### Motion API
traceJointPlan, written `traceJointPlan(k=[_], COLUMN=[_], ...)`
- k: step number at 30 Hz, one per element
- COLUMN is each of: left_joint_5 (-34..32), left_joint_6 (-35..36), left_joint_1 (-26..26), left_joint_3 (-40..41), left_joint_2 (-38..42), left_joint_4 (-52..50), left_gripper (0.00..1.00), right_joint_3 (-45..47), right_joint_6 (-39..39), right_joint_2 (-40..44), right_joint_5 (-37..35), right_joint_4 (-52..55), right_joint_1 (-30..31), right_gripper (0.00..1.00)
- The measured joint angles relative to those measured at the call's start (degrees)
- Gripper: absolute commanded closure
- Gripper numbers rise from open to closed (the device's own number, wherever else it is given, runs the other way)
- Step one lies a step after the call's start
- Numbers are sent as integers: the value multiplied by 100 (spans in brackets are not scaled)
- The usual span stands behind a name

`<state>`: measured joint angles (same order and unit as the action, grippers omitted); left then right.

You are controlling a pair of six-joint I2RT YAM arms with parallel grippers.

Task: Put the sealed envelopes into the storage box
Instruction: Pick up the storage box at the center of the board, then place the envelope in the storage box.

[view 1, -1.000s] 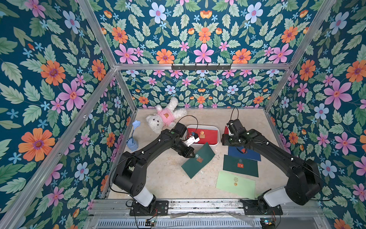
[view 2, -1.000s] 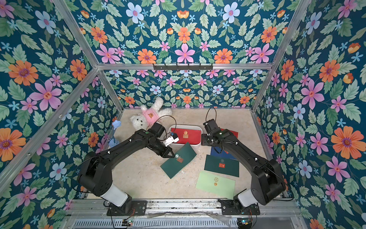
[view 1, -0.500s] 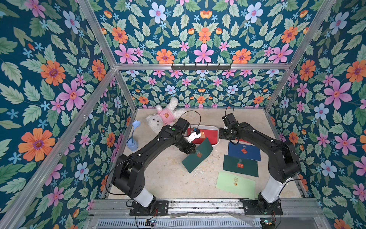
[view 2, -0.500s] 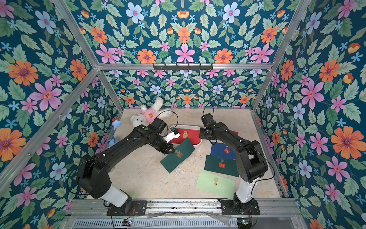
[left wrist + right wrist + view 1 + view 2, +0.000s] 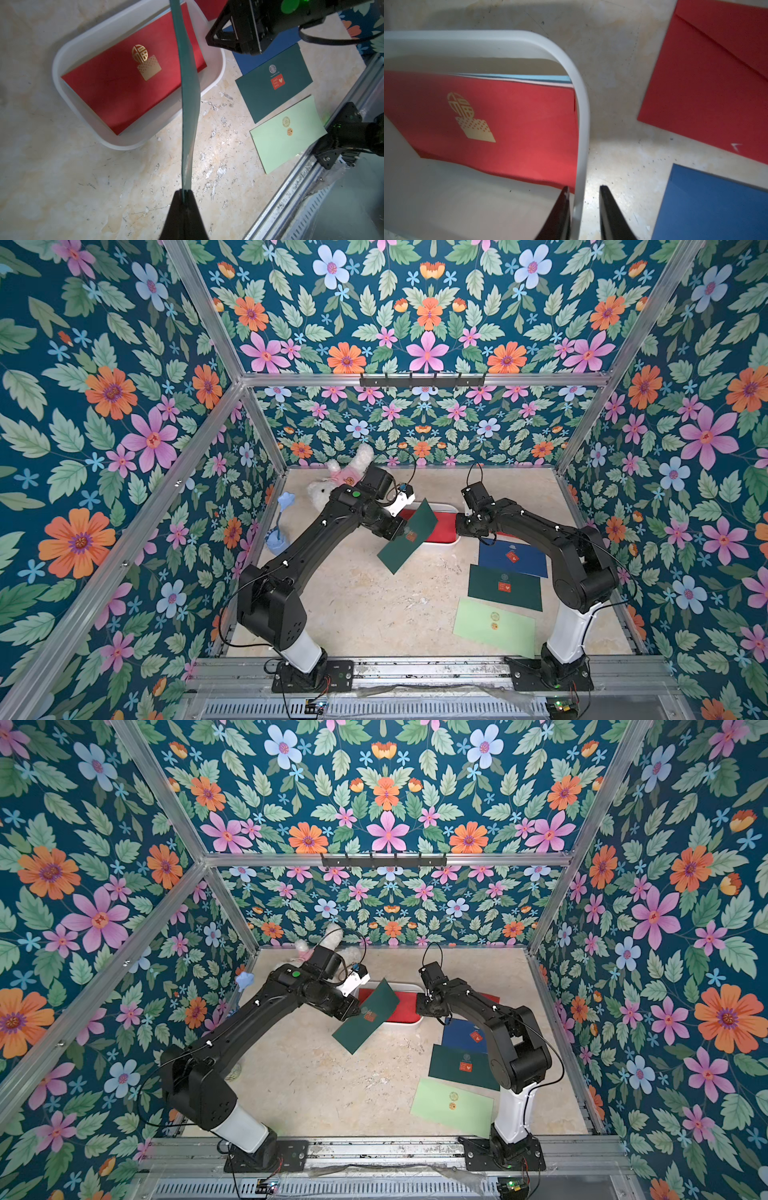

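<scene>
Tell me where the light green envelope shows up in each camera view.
In a top view: light green envelope lies flat nearest the front rail.
In a top view: light green envelope, likewise nearest that rail.
Left wrist: flat beside the rail.
Right wrist: not in it.
Shared landmark: the storage box, in all four.

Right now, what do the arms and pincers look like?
The left arm and right arm are matte black with boxy joints, each with a white lowest link. Black cables loop near the wrists. The left arm carries a round green dot and a white wrist module. The left pincer and right pincer have slim, tapered black fingers.
</scene>
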<state>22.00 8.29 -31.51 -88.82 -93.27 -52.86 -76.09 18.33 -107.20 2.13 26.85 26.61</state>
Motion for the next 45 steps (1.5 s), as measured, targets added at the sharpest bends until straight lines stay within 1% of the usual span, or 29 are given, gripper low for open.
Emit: traceJointPlan(k=[5, 9, 16, 23, 34, 39, 45], left_joint_5=[-289, -551, -844, -997, -1193, -1279, -981], left_joint_6=[317, 614, 1130, 1451, 1727, 1720, 1578], left_joint_1=[0, 7, -11, -127, -140, -140, -140], left_joint_3=[-695, -1132, -1705, -1626, -1386, -1373, -1429], left_joint_2=[-363, -608, -1139, -1462, -1777, -1609, -1213], left_joint_4=[-245, -522, -890, -1130, -955, -905, -890], left_gripper=[100, 100, 100, 100, 100, 100, 100], right_joint_3=[24, 120, 201, 264, 262, 291, 289], right_joint_6=[-111, -393, -946, -1152, -1235, -1233, -1233], right_joint_2=[0, 94, 313, 374, 374, 374, 369], right_joint_5=[4, 109, 407, 570, 697, 678, 671], right_joint_4=[-7, -2, -2, -7, 0, 0, -7], right_joint_1=[0, 59, 457, 520, 638, 638, 636], right_gripper=[89, 90, 91, 91, 91, 90, 90])
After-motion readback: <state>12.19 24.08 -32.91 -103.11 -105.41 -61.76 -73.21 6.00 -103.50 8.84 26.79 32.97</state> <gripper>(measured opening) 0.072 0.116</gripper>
